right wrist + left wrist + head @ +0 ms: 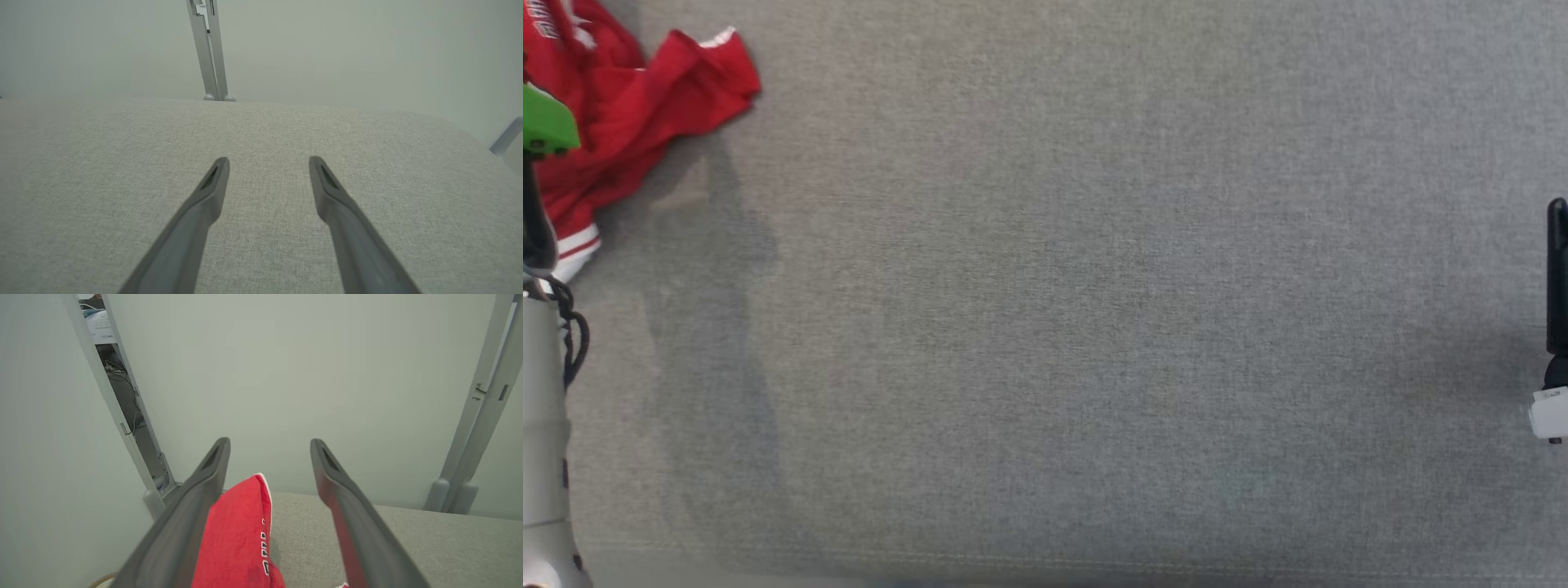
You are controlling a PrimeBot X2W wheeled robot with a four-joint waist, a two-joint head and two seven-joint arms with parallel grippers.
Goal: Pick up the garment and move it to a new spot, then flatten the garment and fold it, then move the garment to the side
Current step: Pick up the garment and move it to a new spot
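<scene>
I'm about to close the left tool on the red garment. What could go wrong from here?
1. The garment lies bunched between the jaws of the open left tool, so closing may pinch several layers and complicate flattening.
2. It sits near the edge of the grey surface; a nudge could push it off.
3. The right tool hangs open far across, so no second grip is ready.

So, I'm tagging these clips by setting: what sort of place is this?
Probably a lab test bay, not a home: a grey fabric-covered worktop, plain pale partition panels on grey metal posts.
</scene>
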